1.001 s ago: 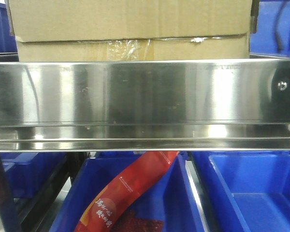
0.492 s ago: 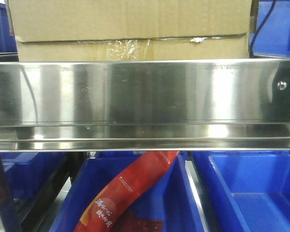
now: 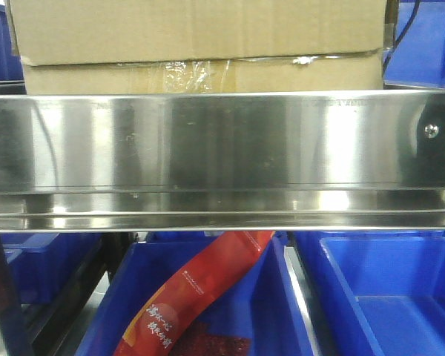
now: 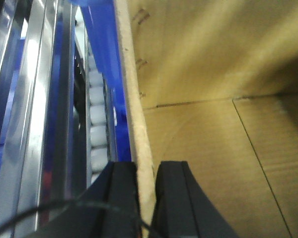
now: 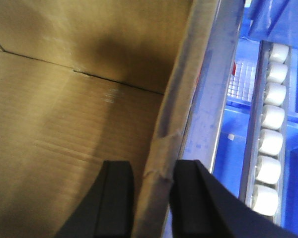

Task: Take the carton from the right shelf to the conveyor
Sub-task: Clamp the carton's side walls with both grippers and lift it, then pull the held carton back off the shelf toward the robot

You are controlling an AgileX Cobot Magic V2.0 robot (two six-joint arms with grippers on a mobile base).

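Up on the right shelf (image 3: pixel 222 141), the carton (image 3: pixel 200 30) is sitting behind the steel rail, not yet lifted. I am seeing the left gripper (image 4: pixel 146 166) and the right gripper (image 5: pixel 151 166) jaws each clamping an opposite carton wall. Grasping looks done; lifting and carrying to the unseen conveyor are remaining. Blue bins (image 3: pixel 386 297) are sitting below.

Carton (image 3: pixel 196 33) top beyond upper edge

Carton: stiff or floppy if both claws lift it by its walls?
Probably light: the carton looks empty inside. Its corrugated walls, straddled by the left claw and right claw, may flex. The right wall's creased rim could buckle.
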